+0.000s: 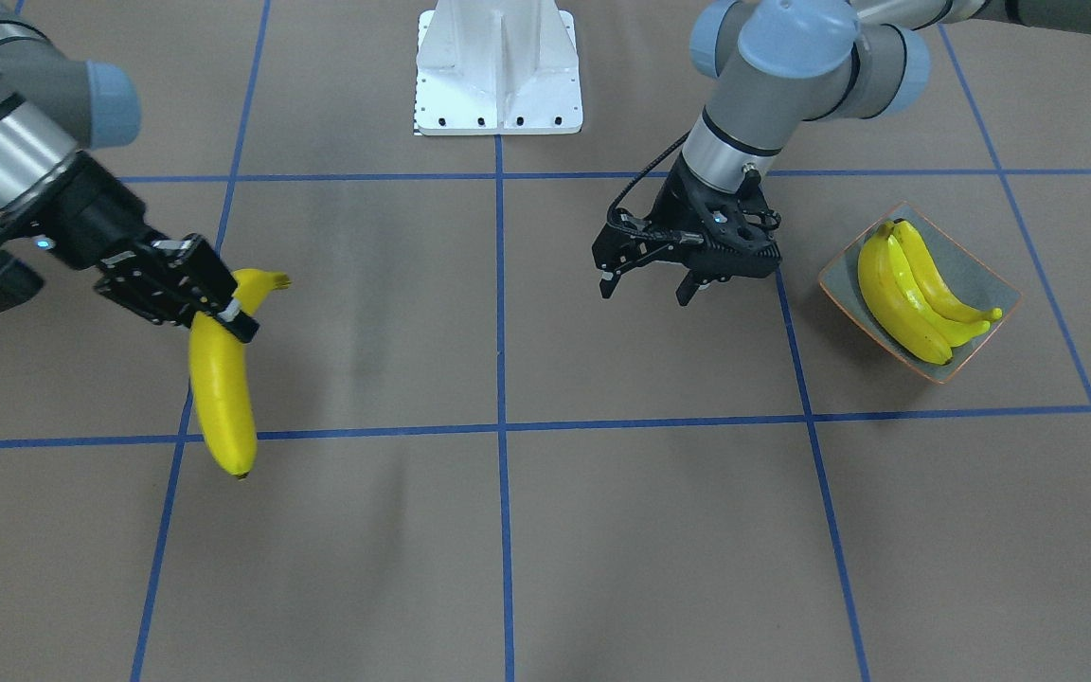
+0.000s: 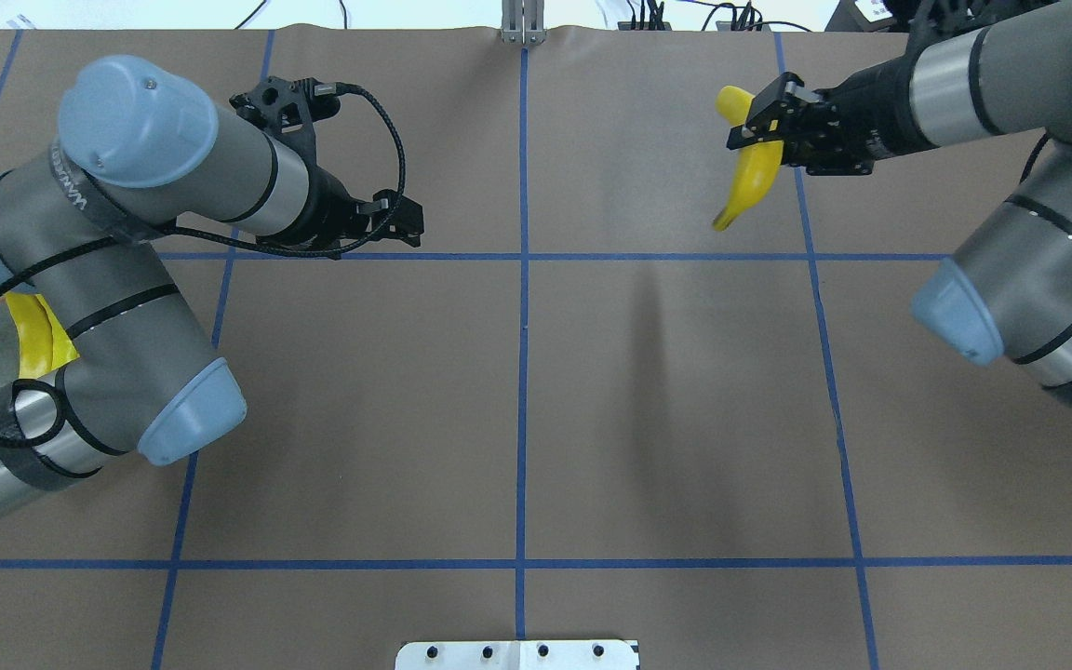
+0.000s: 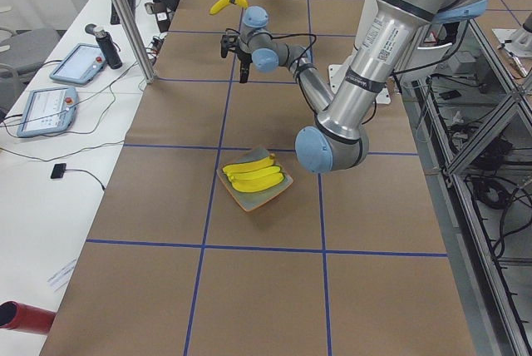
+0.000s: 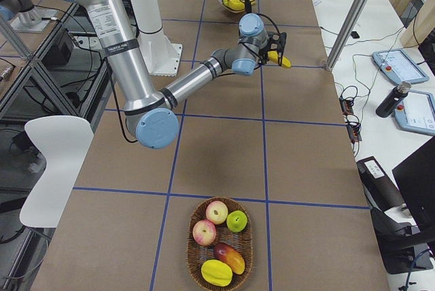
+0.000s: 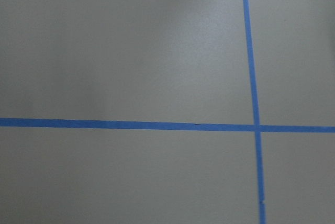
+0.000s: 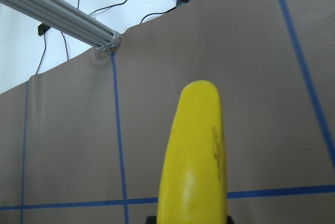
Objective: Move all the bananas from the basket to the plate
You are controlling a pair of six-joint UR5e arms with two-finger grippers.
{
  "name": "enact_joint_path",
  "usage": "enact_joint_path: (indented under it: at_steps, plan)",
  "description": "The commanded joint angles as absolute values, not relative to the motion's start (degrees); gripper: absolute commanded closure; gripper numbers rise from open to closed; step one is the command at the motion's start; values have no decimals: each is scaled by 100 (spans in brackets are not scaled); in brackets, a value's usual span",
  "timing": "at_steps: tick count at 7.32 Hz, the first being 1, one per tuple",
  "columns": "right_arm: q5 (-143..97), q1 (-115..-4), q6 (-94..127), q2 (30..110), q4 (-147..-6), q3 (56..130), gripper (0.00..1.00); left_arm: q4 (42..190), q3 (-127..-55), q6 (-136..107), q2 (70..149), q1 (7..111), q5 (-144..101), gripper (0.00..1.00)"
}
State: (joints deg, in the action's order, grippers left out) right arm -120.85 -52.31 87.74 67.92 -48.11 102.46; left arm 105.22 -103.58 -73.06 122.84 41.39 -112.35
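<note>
Now the right gripper [image 1: 235,317] is clamped on a banana [image 1: 222,398] above the surface [image 1: 508,530]; the left gripper [image 1: 648,287] hangs spread, empty, beside the plate [image 1: 979,270] holding three bananas [image 1: 891,294].

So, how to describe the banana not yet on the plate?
Find the robot's right arm, far from the squarish grey-green plate. Its black fingers clamp one glossy yellow curved banana near the stem. The other bananas lie together on that plate.

Yellow bananas [image 1: 896,294], grey-green orange-rimmed plate [image 1: 970,258]
</note>
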Motion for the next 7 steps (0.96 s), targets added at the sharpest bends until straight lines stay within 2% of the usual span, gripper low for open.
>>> enact_joint_path:
  at_steps: [1,3,6,7]
  plan:
    - [-11446,-4407,9464,6487,-4511,10345,100,10991,-10354,-7986,12542,4122,-11582,0]
    - [-11014,-3895,9466,6364,-4158,10345,100,11451,-10354,-8533,12577,4113,-11584,0]
    - [-10986,-3736,9422,6284,-4148,10458,100,11470,-10231,-9437,13103,4078,-11760,0]
    - [-10882,-3657,9404,6293,-4148,10537,100,11705,-9969,-9709,13252,4061,-11760,0]
